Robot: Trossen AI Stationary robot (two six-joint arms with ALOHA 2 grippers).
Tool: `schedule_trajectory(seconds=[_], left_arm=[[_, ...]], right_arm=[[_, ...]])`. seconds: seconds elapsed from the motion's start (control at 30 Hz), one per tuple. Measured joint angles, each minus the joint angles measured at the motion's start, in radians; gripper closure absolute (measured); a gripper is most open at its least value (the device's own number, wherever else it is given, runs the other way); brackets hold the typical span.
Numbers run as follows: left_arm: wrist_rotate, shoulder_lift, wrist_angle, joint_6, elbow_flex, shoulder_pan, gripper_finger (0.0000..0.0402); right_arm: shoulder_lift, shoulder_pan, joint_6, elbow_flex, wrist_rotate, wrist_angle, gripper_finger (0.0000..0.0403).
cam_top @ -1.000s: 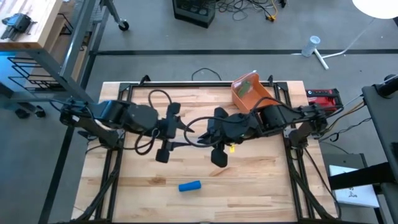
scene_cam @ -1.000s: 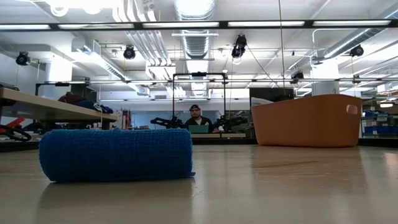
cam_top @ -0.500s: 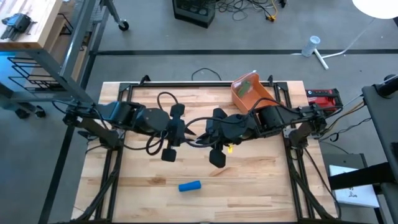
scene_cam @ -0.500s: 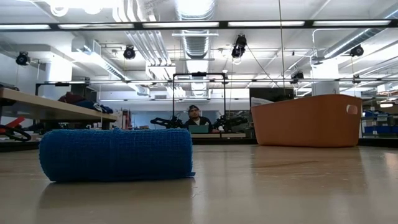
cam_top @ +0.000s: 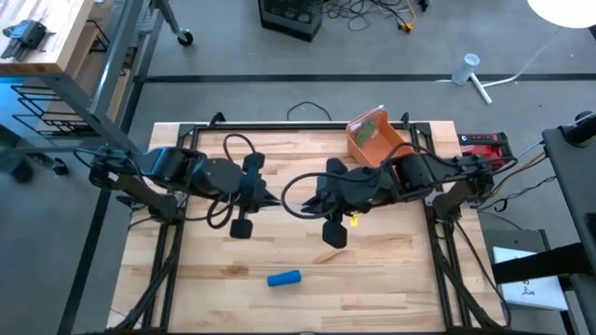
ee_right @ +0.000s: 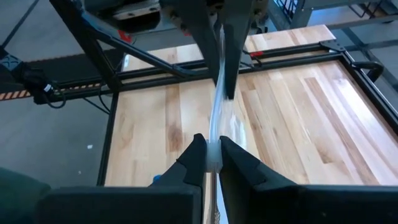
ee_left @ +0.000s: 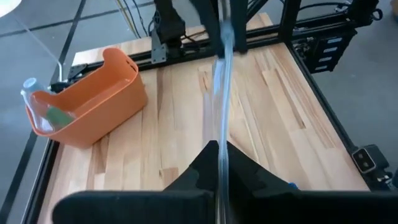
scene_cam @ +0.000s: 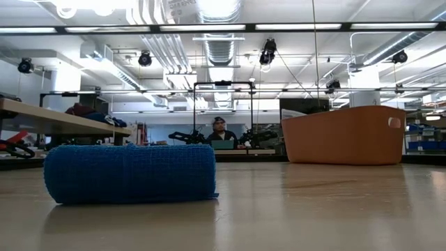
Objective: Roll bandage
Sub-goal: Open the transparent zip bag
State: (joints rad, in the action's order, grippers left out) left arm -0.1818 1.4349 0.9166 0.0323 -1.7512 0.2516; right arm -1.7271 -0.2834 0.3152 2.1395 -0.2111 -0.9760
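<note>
A rolled blue fabric bandage (scene_cam: pixel 129 173) lies on its side at the lower left of the low view, resting on the pale wooden slat table (scene_cam: pixel 313 209). From above, the same bandage (cam_top: pixel 285 277) sits in the lower centre of the table (cam_top: pixel 400 279), well apart from both arms.

Above it, at the middle of the overhead frame, the two dark arms meet nearly tip to tip. The left gripper (cam_top: pixel 272 198) reaches in from the left and the right gripper (cam_top: pixel 312 200) from the right. Stretched between them is a thin, clear strip of plastic-like film (ee_left: pixel 222 93). In the left wrist view the left gripper (ee_left: pixel 222 163) has its fingers pressed together on one end of that strip. In the right wrist view the right gripper (ee_right: pixel 213 153) has its fingers pinched on the strip's other end (ee_right: pixel 217 102).

Farther back, at the upper centre-right of the overhead frame, an orange plastic bin (cam_top: pixel 372 136) stands near the table's rear edge, just beside the right arm. In the left wrist view the bin (ee_left: pixel 93 102) holds a small green item (ee_left: pixel 58 116); what it is cannot be told. In the low view the bin (scene_cam: pixel 341 135) fills the right middle of the frame.

Beyond the table, a person (scene_cam: pixel 221 130) sits in the workshop at the centre of the low view.
</note>
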Motion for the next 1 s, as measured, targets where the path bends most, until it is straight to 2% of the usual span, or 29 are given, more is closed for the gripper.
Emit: schedule_trajectory(seconds=[0.23,0.47,0.67,1.0], left_arm=[[-0.002,-0.013,0.061,-0.016,0.0,0.0,0.0401],[-0.002,-0.014,0.075,-0.021,0.0,0.0,0.0401],[-0.003,-0.027,0.106,-0.045,0.0,0.005,0.0401],[-0.002,-0.084,0.129,-0.068,0.0,0.01,0.0401]], right_arm=[[0.015,0.0,0.006,0.0,-0.001,-0.022,0.0369],[0.02,0.0,0.012,0.0,-0.033,-0.03,0.0384],[0.021,0.0,0.051,0.0,-0.078,-0.133,0.0374],[0.031,0.0,0.041,0.0,-0.079,-0.141,0.0384]])
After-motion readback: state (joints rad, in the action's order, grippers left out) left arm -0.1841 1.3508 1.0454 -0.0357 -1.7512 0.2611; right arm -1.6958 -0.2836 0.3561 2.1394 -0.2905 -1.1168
